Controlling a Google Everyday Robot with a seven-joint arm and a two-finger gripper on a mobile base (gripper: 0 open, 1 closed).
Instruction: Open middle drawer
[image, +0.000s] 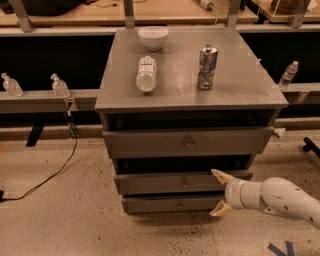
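Middle drawer (165, 183): second of three fronts on the cabinet (260, 98), flat grey, with one small round knob (185, 184) at centre. A dark gap shows above its top edge.

Drawers counted: 3, all grey, flat and rectangular, one knob each. The top drawer (150, 143) is tallest, the bottom drawer (160, 204) narrowest.

Gripper (219, 193): in front of the cabinet's lower right, by the right end of the middle drawer front. It has 2 tan pointed fingers (220, 175), one above the other, spread apart with nothing between them. Whether it touches the front, I cannot tell. The arm casing is smooth and white.

On the cabinet top (dull grey, matte): 1 white round bowl (153, 37) at the back, 1 clear plastic bottle (146, 73) lying on its side, and 1 metal can (207, 67) upright.

Beside the cabinet: 3 small clear bottles in all, two left (11, 85) and one right (289, 74). One black cable (50, 175) lies on the speckled floor to the left.
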